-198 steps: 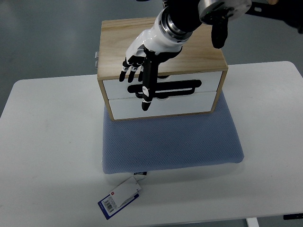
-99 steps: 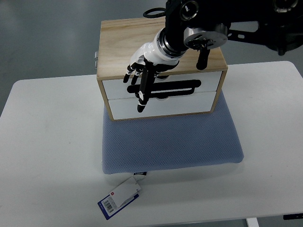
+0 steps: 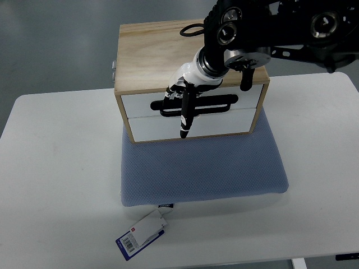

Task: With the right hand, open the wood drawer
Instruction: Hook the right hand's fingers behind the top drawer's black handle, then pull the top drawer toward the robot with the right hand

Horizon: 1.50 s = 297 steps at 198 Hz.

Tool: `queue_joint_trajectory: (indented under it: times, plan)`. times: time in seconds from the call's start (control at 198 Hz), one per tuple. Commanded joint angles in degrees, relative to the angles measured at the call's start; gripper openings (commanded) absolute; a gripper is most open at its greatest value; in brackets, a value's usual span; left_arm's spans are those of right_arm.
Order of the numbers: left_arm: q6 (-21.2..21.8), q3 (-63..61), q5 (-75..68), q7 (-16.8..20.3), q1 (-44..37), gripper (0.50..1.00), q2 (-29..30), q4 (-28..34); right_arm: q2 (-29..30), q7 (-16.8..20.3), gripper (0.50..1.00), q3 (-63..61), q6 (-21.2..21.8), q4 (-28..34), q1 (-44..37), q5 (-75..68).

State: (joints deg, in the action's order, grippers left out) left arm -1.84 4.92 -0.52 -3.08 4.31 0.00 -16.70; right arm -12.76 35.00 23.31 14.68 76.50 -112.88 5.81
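— So where does the wood drawer (image 3: 190,105) sit relative to the fingers (image 3: 185,115)?

— Right under them. It is the upper white front of the wooden box (image 3: 162,45), and its dark slot handle (image 3: 216,104) runs left to right across the face. The right hand (image 3: 185,95) hangs over the slot's left part, one finger stretched straight down past the slot towards the lower drawer (image 3: 219,123), the others curled near the slot's edge. It grips nothing that I can see.

— Which way must it pull?

— Towards the camera, I judge, square to that long slot; the fingers would first need to hook into it.

— Anything in the path?

— Only the blue pad (image 3: 202,168) the box stands on, lying on the white table (image 3: 56,168). A tag (image 3: 143,232) lies at the pad's near corner, well clear. No left hand shows.
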Motion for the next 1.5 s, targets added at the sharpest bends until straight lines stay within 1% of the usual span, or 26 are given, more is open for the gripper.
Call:
queue_joint_trajectory:
  times: [0.0, 0.182, 0.536, 0.541, 0.617, 0.667, 0.672, 0.879, 1.036, 1.087, 1.102, 1.284, 1.349, 1.355, 1.395, 1.496]
  plan:
    - [0.0, 0.09, -0.01, 0.0, 0.0, 1.0, 0.0, 0.0, -0.07, 0.0, 0.946, 0.16, 0.17, -0.56, 0.64, 0.61]
    - [0.0, 0.01, -0.09, 0.0, 0.0, 1.0, 0.0, -0.09, -0.25, 0.0, 0.946, 1.39, 0.43, -1.35, 2.3, 3.59]
    - [0.0, 0.01, -0.01, 0.0, 0.0, 1.0, 0.0, 0.0, -0.34, 0.0, 0.946, 1.39, 1.93, -2.15, 4.07, 3.6]
    - [0.0, 0.01, -0.01, 0.0, 0.0, 1.0, 0.0, 0.0, -0.34, 0.0, 0.946, 1.39, 2.71, -2.15, 4.33, 3.6]
    - [0.0, 0.01, -0.01, 0.0, 0.0, 1.0, 0.0, 0.08, -0.51, 0.0, 0.946, 1.39, 4.65, -2.15, 4.33, 3.42]
    - [0.0, 0.01, -0.01, 0.0, 0.0, 1.0, 0.0, 0.08, -0.51, 0.0, 0.946, 1.39, 4.66, -2.15, 4.33, 3.42]
    - [0.0, 0.01, -0.01, 0.0, 0.0, 1.0, 0.0, 0.08, -0.51, 0.0, 0.946, 1.3, 6.22, -2.15, 4.33, 3.51]
    - [0.09, 0.01, -0.01, 0.0, 0.0, 1.0, 0.0, 0.08, -0.78, 0.0, 0.944, 0.86, 11.16, -1.79, 4.16, 2.63]
    - [0.09, 0.09, 0.08, 0.0, 0.0, 1.0, 0.0, 0.17, -1.13, 0.0, 0.946, 0.51, 13.18, -1.18, 3.45, 2.54]
    - [0.09, 0.09, 0.08, 0.0, 0.0, 1.0, 0.0, 0.17, -1.13, 0.0, 0.946, 0.51, 13.18, -1.18, 3.45, 2.54]
    - [0.09, 0.09, 0.08, 0.0, 0.0, 1.0, 0.0, 0.17, -1.39, 0.0, 0.946, 0.51, 13.88, -0.65, 3.1, 2.02]
    - [0.09, 0.18, 0.08, 0.0, 0.0, 1.0, 0.0, 0.17, -3.15, 0.0, 0.946, 0.51, 15.47, 2.07, 1.61, 1.05]
    - [0.09, 0.18, 0.08, 0.0, -0.09, 1.0, 0.0, 0.17, -3.24, 0.0, 0.946, 0.51, 15.55, 2.16, 1.43, 0.96]
    - [0.09, 0.18, 0.08, 0.0, 0.0, 1.0, 0.0, 0.26, -3.67, 0.0, 0.946, 0.43, 16.08, 3.03, 1.0, 0.87]
    - [0.09, 0.18, 0.08, 0.0, 0.0, 1.0, 0.0, 0.26, -4.29, 0.0, 0.946, 0.42, 16.52, 3.74, 0.82, 0.78]
    - [0.09, 0.18, 0.08, 0.0, 0.0, 1.0, 0.0, 0.26, -5.26, 0.0, 0.946, 0.51, 17.66, 4.71, 0.82, 0.08]
